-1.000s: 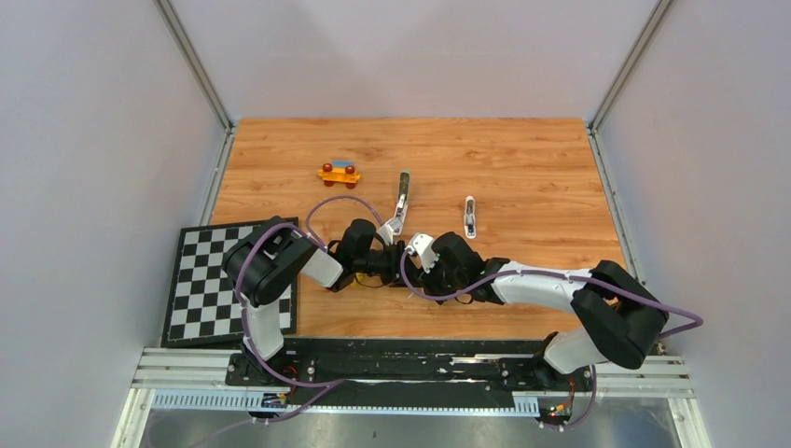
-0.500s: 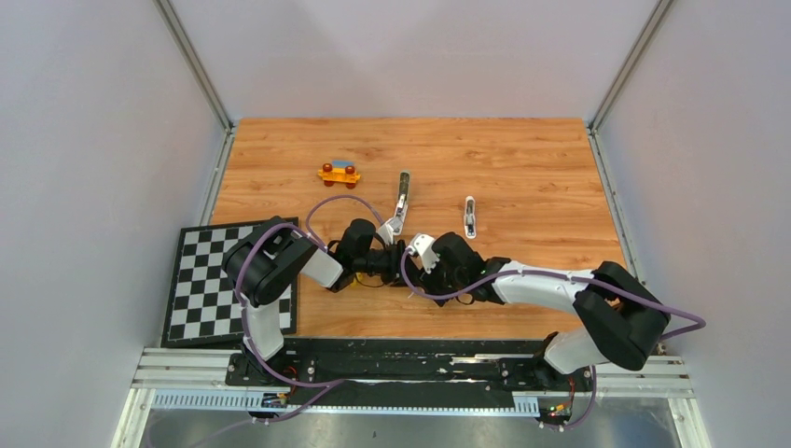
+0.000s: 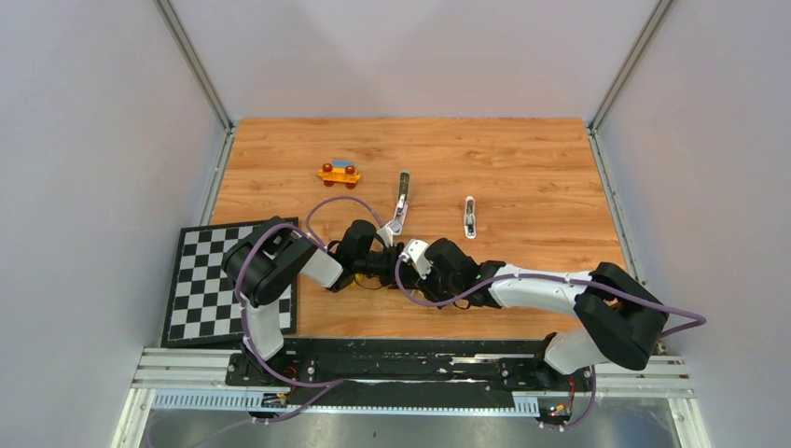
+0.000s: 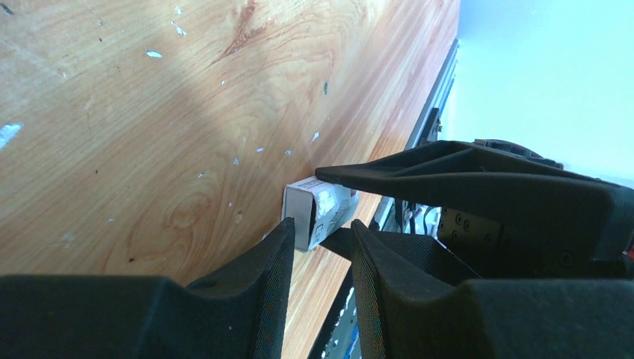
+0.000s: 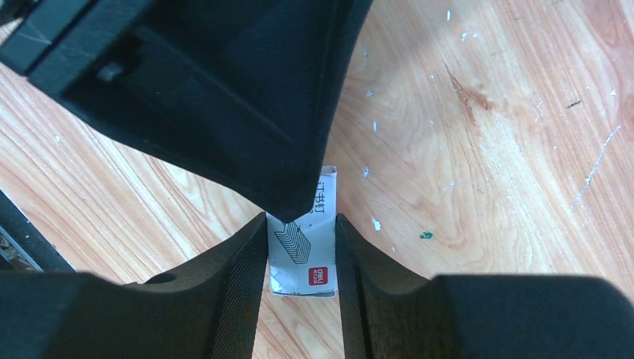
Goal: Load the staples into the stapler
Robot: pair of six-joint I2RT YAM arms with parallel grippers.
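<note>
A small white box [image 5: 303, 250] with a red logo lies low over the wooden table [image 3: 522, 177]. My right gripper [image 5: 301, 217] is shut on it, one finger pressed against each long side. My left gripper [image 4: 323, 222] faces it from the other way. Its tips straddle the box's open end [image 4: 303, 217], and one left finger [image 5: 247, 112] covers the box's far part. The two grippers meet at mid-table [image 3: 395, 263]. The staples themselves are hidden. The stapler [image 3: 402, 194], thin, dark and silver, lies beyond the grippers, with a second silver piece [image 3: 470, 217] to its right.
An orange toy car [image 3: 339, 173] sits at the back left. A black-and-white checkerboard [image 3: 201, 280] lies at the table's left edge beside the left arm. Grey walls and metal rails close the table in on three sides.
In the top view the right wrist has shifted slightly left, closer against the left gripper. The left arm, stapler pieces and toy car have not moved.
</note>
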